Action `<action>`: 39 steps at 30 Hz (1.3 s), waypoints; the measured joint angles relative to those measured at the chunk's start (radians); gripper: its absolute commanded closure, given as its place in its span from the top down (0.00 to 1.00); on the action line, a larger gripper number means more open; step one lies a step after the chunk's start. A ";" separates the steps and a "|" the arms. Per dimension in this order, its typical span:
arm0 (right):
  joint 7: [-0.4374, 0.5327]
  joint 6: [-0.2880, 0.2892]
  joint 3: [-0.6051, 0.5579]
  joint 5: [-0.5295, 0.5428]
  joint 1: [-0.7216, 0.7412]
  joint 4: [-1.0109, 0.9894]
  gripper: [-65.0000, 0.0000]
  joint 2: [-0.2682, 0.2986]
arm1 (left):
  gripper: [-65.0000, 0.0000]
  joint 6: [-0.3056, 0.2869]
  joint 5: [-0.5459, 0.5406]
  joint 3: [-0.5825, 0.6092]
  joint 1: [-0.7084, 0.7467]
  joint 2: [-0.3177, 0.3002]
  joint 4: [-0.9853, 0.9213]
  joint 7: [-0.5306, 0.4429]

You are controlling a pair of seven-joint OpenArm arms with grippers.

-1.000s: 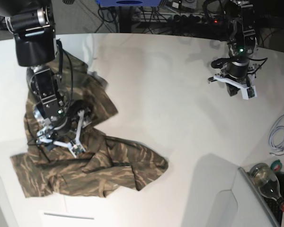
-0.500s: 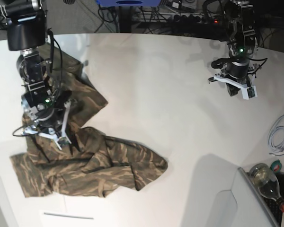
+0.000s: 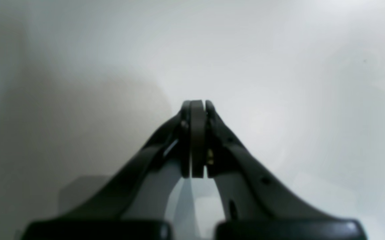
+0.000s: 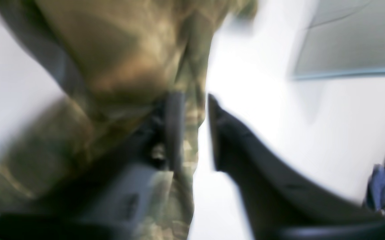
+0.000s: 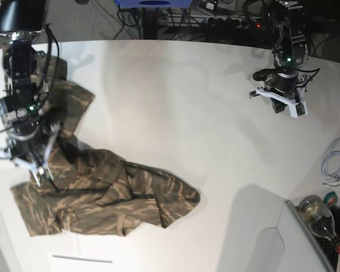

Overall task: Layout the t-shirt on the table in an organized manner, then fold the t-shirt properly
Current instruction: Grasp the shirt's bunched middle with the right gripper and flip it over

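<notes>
- No readable labels or writing anywhere.
- T-shirt (image 5: 110, 192) crumpled at table's (image 5: 181, 102) 8 o'clock.
- Left fingers (image 3: 197, 110) pressed together, empty, over bare table at 2 o'clock.
- Right fingers (image 4: 176, 133) slightly parted around a blurred shirt fold; grip unclear.

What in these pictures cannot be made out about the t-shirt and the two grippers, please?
- Right gripper: right wrist view is motion-blurred; whether its parted fingers pinch the t-shirt is unclear.
- Same gripper in the base view: too small, and its arm hides the cloth beneath.
- Collar and label: lost in the crumpled folds, base view.
- Left gripper: shut; left wrist view shows only the blurred table.
</notes>
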 measured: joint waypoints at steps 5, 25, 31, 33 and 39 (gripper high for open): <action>0.026 0.010 -0.263 0.022 0.158 -0.093 0.97 -0.023 | 0.00 0.000 0.000 0.000 -0.002 -0.004 0.000 -0.002; 0.574 -0.272 -0.410 0.018 0.644 -1.270 0.90 -0.229 | 0.00 -0.003 0.000 -0.002 0.048 -0.002 0.000 -0.001; 0.590 -0.292 -0.415 0.018 0.463 -1.110 0.90 -0.241 | 0.00 0.000 0.000 -0.002 0.045 -0.002 0.000 -0.001; 0.563 -0.289 -0.416 -0.035 0.395 -1.019 0.90 -0.239 | 0.00 0.000 0.000 -0.002 0.040 0.000 0.000 -0.002; 0.459 -0.225 -0.415 -0.174 0.177 -0.700 0.90 -0.238 | 0.00 -0.001 0.000 -0.003 0.041 -0.002 0.000 -0.002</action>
